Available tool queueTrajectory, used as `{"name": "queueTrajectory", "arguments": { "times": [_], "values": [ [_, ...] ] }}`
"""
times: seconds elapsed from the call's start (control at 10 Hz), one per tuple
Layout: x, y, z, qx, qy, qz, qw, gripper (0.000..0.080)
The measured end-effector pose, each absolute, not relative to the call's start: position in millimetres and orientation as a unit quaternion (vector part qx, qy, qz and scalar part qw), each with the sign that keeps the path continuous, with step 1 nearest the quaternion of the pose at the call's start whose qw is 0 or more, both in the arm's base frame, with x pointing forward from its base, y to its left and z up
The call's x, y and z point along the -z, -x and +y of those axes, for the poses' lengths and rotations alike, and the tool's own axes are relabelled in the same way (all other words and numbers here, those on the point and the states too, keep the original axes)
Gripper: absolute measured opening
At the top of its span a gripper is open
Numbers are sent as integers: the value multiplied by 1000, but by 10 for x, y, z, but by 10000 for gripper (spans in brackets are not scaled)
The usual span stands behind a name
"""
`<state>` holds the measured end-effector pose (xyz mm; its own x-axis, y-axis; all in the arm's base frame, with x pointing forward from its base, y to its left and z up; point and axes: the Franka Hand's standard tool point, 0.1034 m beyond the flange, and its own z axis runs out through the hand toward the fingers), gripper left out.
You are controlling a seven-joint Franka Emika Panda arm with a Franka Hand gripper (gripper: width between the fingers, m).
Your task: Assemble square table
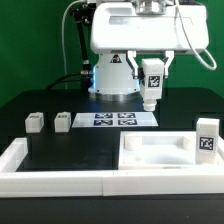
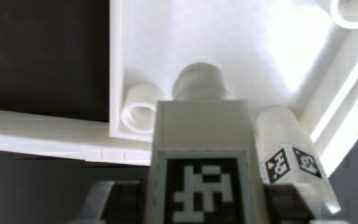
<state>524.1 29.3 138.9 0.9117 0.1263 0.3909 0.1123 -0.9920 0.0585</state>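
The biggest thing I see is the black work table (image 1: 60,142). A long white rim (image 1: 50,165) runs along its front. Inside the rim, on the exterior view's right, the square slab (image 1: 150,152) lies flat. Behind it lies the marker board (image 1: 115,119).

Next come the legs. The standing leg (image 1: 207,135) is upright on the slab's corner at the exterior view's right. I think it is already fixed in, but I cannot be sure. The first loose leg (image 1: 35,122) and the second loose leg (image 1: 63,119) sit on the table at the exterior view's left, well apart from the slab.

The gripper (image 1: 150,80) hangs in the air, closed on the held leg (image 1: 149,93). In the wrist view the held leg (image 2: 202,140) points down at the slab (image 2: 211,35), near one corner.

So I think the step in hand is bringing this leg to a corner hole. Next I must line its tip up over the hole, lower it straight and turn it in. I cannot see the hole clearly, so I would go slowly.
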Motion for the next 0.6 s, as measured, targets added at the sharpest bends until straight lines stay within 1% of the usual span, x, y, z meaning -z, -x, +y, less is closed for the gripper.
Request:
{"name": "queueTrajectory", "arguments": {
  "times": [0.2, 0.3, 0.4, 0.6],
  "values": [
    [-1383, -5250, 290, -198, -978, 61, 17, 291],
    [-1337, -5307, 227, -197, -978, 69, 24, 291],
    [-1317, -5437, 142, -200, -977, 73, 31, 291],
    [-1305, -5611, 63, -204, -975, 78, 38, 291]
  ]
}}
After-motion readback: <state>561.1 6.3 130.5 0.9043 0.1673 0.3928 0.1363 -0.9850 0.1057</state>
